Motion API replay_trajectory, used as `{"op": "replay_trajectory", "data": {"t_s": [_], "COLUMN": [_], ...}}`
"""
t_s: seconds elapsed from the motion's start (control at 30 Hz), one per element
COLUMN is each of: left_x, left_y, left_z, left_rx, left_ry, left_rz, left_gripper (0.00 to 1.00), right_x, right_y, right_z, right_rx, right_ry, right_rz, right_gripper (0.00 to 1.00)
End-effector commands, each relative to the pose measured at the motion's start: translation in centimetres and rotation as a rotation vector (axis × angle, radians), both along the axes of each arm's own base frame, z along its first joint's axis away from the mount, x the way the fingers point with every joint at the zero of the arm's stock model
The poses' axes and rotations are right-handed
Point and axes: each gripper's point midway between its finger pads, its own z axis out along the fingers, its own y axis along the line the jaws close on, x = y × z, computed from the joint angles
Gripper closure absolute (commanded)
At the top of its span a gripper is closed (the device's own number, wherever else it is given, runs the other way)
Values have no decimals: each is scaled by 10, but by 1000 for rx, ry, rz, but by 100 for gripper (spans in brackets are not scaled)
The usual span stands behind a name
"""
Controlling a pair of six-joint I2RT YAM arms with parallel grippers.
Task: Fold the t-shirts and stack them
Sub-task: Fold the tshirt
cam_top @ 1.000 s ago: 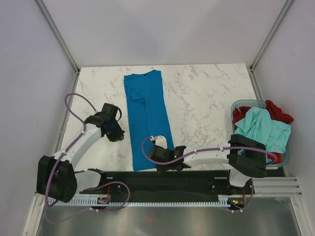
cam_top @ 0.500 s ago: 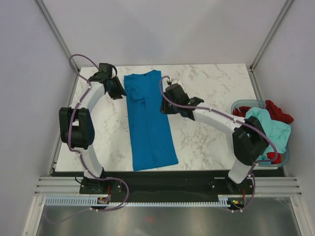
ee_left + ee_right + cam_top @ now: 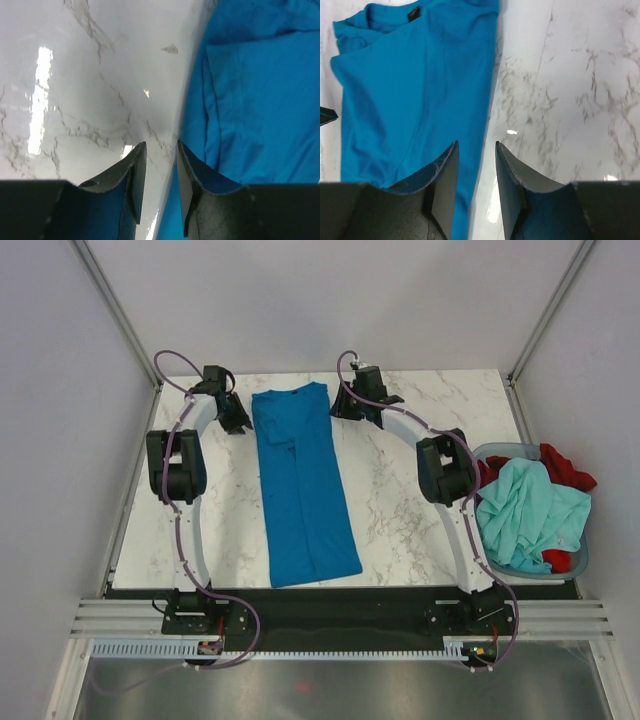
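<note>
Top external: we see the blue t-shirt (image 3: 300, 490) lying as a long strip on the worktop (image 3: 396, 452). Left wrist: left gripper (image 3: 160, 145), jaws narrowly apart, empty, at its edge. Right wrist: right gripper (image 3: 476, 145), likewise.

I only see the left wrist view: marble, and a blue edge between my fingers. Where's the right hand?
Observer: The right hand is at the far right corner of the blue t-shirt, opposite the left hand at the far left corner.
Operator: Holding fabric?
Observer: No; its jaws are open, with the shirt's right edge showing between them.
Operator: Other shirts?
Observer: A mint-teal t-shirt and a red t-shirt lie heaped in the basket at the right edge of the table.
</note>
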Motion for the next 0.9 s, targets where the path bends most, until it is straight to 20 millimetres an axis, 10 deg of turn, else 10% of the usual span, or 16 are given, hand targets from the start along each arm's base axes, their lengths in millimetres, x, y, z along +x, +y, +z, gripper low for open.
{"op": "replay_trajectory", "data": {"t_s": [0.0, 0.43, 0.7, 0.87], "left_x": [25, 67, 81, 90], "left_y": [-2, -6, -21, -22], "left_z": [5, 2, -6, 20], "left_rx": [5, -32, -124, -123], "left_ry": [-65, -142, -150, -213], "left_rz": [-70, -100, -101, -123], "left_gripper": [62, 75, 77, 63], "right_x": [26, 66, 78, 92], "right_y": [14, 21, 11, -35], "right_z": [3, -34, -40, -39], "right_rx": [107, 184, 179, 153], "right_ry": [-48, -119, -139, -133], "right_rz": [56, 21, -32, -135], "right_gripper": [57, 58, 100, 100]}}
